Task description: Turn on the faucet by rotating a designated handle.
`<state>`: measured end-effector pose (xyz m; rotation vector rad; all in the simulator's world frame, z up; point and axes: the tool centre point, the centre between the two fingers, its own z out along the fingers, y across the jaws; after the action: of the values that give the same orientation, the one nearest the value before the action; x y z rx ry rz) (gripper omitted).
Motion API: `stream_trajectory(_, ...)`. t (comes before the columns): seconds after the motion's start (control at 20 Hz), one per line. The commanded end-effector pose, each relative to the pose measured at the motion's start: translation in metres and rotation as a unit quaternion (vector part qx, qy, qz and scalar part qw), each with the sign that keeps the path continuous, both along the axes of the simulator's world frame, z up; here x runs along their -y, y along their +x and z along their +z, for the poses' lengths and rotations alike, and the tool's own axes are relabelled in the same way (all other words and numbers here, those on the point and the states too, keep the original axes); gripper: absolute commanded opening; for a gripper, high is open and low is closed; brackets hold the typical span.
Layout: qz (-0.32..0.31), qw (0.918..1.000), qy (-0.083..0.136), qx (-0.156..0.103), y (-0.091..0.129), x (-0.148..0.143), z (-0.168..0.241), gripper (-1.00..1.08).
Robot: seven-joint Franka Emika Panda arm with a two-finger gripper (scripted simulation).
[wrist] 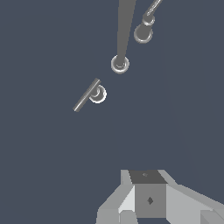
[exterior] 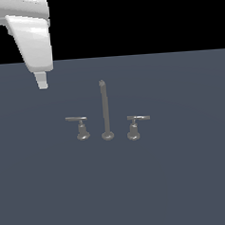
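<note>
We see the worktop (exterior: 186,185) under our tool (exterior: 42,83), whose jaw gap we cannot tell. The faucet (exterior: 105,110) stands well apart from the tool, its nearer handle (exterior: 80,127) below and untouched.

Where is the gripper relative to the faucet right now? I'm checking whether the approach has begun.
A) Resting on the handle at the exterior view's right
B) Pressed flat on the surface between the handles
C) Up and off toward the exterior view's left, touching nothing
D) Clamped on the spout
C: in the exterior view the gripper hangs apart from the spout and both lever handles, with open surface between them.
</note>
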<state>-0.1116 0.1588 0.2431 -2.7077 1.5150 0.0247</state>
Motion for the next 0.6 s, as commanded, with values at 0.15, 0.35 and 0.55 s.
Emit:
stream_trajectory(0.15,-0.046,0.9989,-0.001,-0.001,0.020,-0.005,-0.021,-1.00)
stream_trajectory(0.35,-0.078,0.9969,-0.003,-0.002,0.034,-0.007,-0.037,-1.00)
stream_trajectory(0.55,-0.111,0.9938,-0.005,-0.002,0.049,-0.008,-0.052,-1.00)
